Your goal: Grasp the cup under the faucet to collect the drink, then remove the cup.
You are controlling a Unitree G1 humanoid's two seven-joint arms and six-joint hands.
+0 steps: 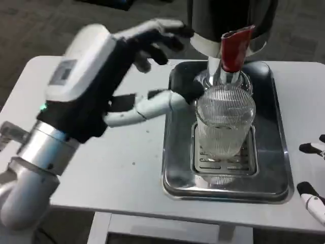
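At the bottom right edge of the frame we see the white and black fingertips of the right hand (311,175) held over the white table (127,168); so little of it shows that we cannot tell if it is wide or closed. In the lower middle sits the shiny silver metal tray (175,178), with a slotted grate (200,163) in it. On that grate stands the clear ribbed glass cup (224,127), upright and a little right of the middle of the frame. To the left of the cup, in the middle left of the frame, we see the left hand (109,81), about half spread and holding nothing. One finger (152,107) points toward the cup but is moving away from it. Farther back, just above the cup, is the red tap handle (234,47) on the silver faucet (223,76). Behind it, at the top of the frame, stands the big dark drink tank (213,23).
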